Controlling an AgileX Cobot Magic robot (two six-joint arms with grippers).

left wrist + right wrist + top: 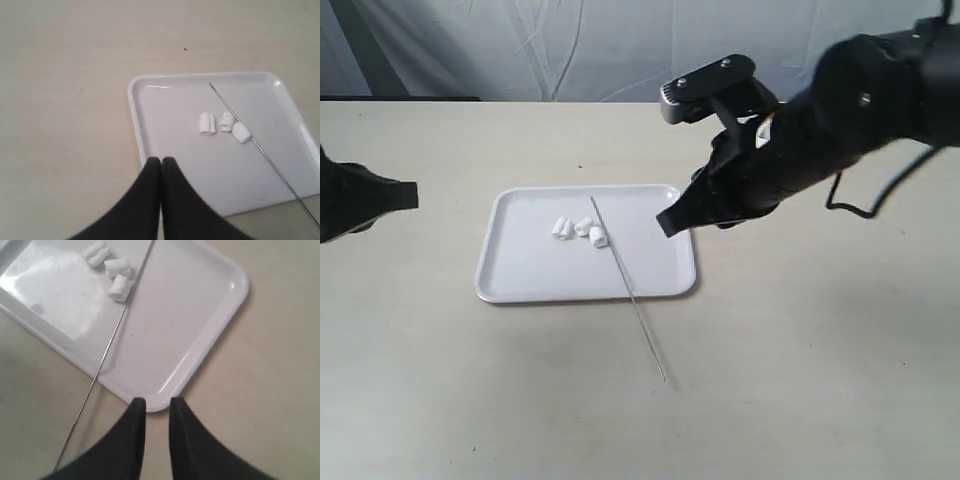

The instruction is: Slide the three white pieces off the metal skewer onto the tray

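The white tray [525,275] lies at the middle of the table. On it lie the three white pieces [582,230], close together; two are clear of the metal skewer [625,285] and the third rests against its side. The skewer lies slanted across the tray, its near end out over the rim on the table. My right gripper [670,222] hovers at the tray's right edge, slightly open and empty. In the right wrist view its fingertips [137,402] frame a tray corner [160,402]. My left gripper [161,160] is shut and empty, left of the tray [175,110].
The beige table [800,380] spreads all round the tray. A grey cloth backdrop [570,40] hangs behind its far edge. A black cable [865,205] droops from the right arm.
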